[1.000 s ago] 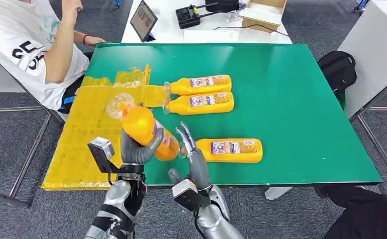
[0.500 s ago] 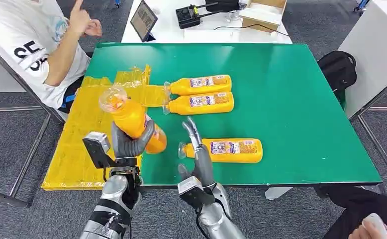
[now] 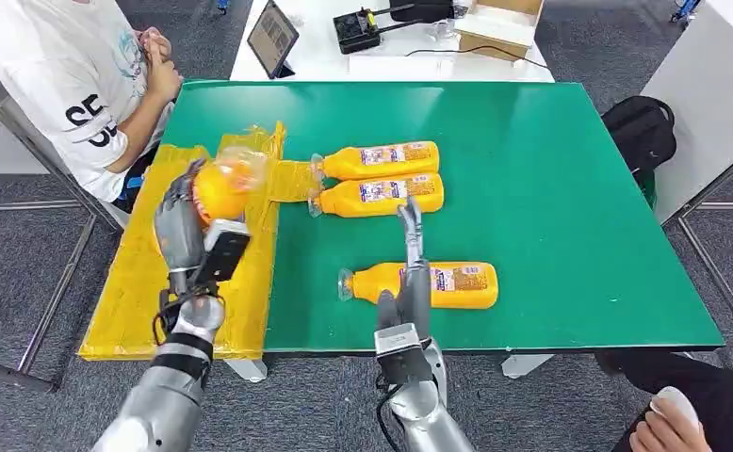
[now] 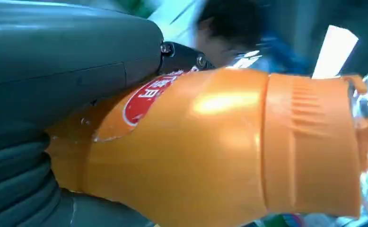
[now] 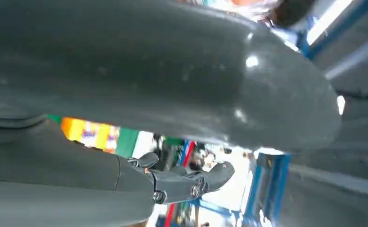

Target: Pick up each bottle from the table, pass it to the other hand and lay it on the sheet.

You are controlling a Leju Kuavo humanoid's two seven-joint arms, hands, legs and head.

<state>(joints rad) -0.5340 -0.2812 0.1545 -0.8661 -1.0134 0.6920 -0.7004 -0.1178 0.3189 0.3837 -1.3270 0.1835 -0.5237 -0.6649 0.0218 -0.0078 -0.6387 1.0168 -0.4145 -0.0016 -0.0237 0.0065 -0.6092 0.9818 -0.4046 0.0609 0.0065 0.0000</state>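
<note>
My left hand (image 3: 182, 229) grips an orange bottle (image 3: 221, 186) above the yellow sheet (image 3: 146, 273) at the table's left; the left wrist view shows the bottle (image 4: 210, 146) close up against my palm, its clear cap end away from the hand. My right hand (image 3: 412, 273) is raised with fingers straight and apart, holding nothing, high above a third bottle (image 3: 438, 283) lying on the green table (image 3: 551, 188). In the right wrist view the right hand's fingers (image 5: 191, 182) are extended. Two more bottles (image 3: 377, 160) (image 3: 382, 195) lie side by side further back.
A person in a white shirt (image 3: 61, 75) sits at the table's far left corner beside the sheet. A white table behind holds a tablet (image 3: 271, 38) and a cardboard box (image 3: 499, 24). A black bag (image 3: 641, 127) lies on the floor to the right.
My left hand has carried the bottle left and away from me, over the sheet. My right hand has moved right, over the near bottle.
</note>
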